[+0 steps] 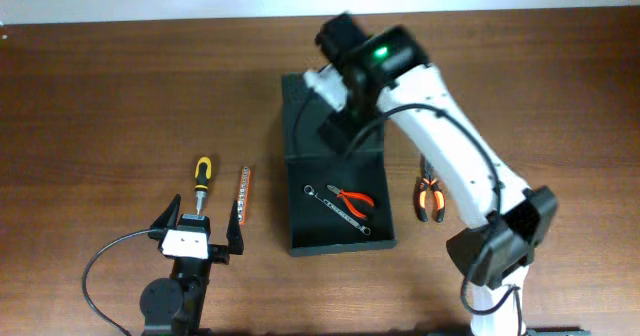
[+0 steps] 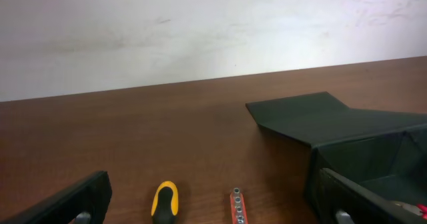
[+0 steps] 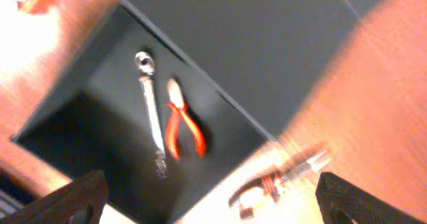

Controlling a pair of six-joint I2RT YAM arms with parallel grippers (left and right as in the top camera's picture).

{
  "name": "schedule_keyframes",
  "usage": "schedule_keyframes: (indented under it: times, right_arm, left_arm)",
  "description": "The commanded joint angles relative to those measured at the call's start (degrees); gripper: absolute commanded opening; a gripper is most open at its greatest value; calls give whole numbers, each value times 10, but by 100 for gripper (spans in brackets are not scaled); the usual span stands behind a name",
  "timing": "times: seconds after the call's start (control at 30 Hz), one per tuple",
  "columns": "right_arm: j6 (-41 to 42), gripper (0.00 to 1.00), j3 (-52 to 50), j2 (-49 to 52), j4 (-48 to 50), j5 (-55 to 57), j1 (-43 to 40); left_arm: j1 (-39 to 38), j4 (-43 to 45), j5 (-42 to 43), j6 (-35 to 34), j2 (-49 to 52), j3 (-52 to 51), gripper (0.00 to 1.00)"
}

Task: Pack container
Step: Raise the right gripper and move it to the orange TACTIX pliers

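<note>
Brown wooden desk (image 1: 100,106): at its near edge the left arm (image 1: 185,276) sits low, jaws wide open. Mid-desk lies the container (image 1: 300,231), lid (image 1: 298,116) flat. Over that lid the right arm (image 1: 450,166) stretches from the near edge, jaws spread, empty.

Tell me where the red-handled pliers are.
In the overhead view the red-handled pliers lie inside the open container, on its floor just right of the wrench; the orange-and-black pliers sit outside on the table.
</note>
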Motion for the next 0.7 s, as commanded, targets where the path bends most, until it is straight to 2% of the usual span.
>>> schedule_keyframes:
  times: [0.0,0.2,0.33,0.53,0.67]
  right_arm:
    - [44,99,98,-10,-80,72,-52]
    - [95,99,100,-81,-80,83,-135]
    - [137,99,61,-160,-80,78,-195]
    - [139,99,-113,-345,-79,52,-275]
    - [139,99,-222,-423,-61,52,-312]
  left_arm:
    - [3,-2,4,7,-4,-2,99]
    - [3,-2,4,7,-4,-2,99]
    - [3,-2,4,7,-4,-2,99]
    - [3,-2,4,7,-4,-2,99]
    - [3,-2,4,7,-4,-2,99]
